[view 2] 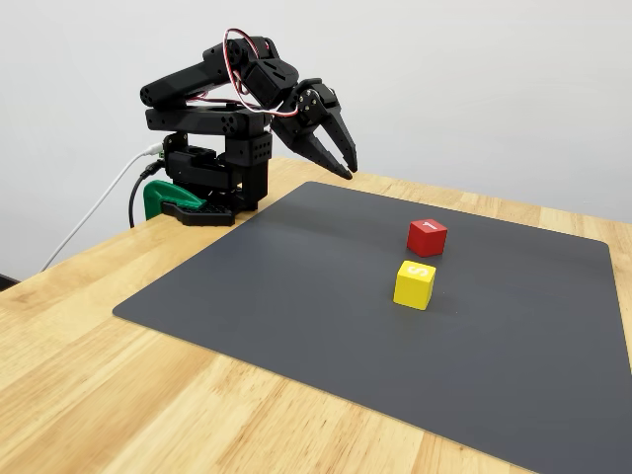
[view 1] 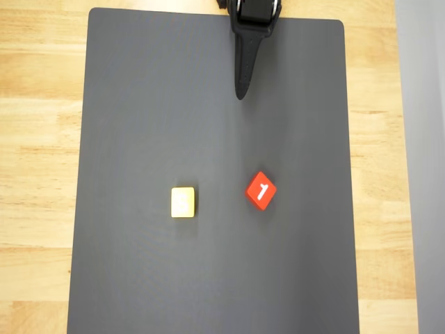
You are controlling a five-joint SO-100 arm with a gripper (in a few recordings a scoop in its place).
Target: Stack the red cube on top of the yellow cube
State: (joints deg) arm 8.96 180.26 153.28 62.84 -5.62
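The red cube (view 1: 261,190) lies on the dark grey mat (view 1: 139,104), turned like a diamond with a white "1" mark on top; the fixed view shows the red cube (view 2: 427,237) too. The yellow cube (view 1: 183,202) sits apart from it, to its left in the overhead view. In the fixed view the yellow cube (view 2: 415,284) is nearer the camera and has a faint pale mark on top. My black gripper (view 1: 240,94) hangs above the mat's far edge, away from both cubes, with its fingers together and nothing between them. The fixed view has the gripper (view 2: 348,170) pointing down.
The mat lies on a light wooden table (view 1: 35,139). My arm's base (view 2: 202,188) is clamped at the table's back edge beside a green clamp (view 2: 158,197), with a white cable (view 2: 99,212) trailing off.
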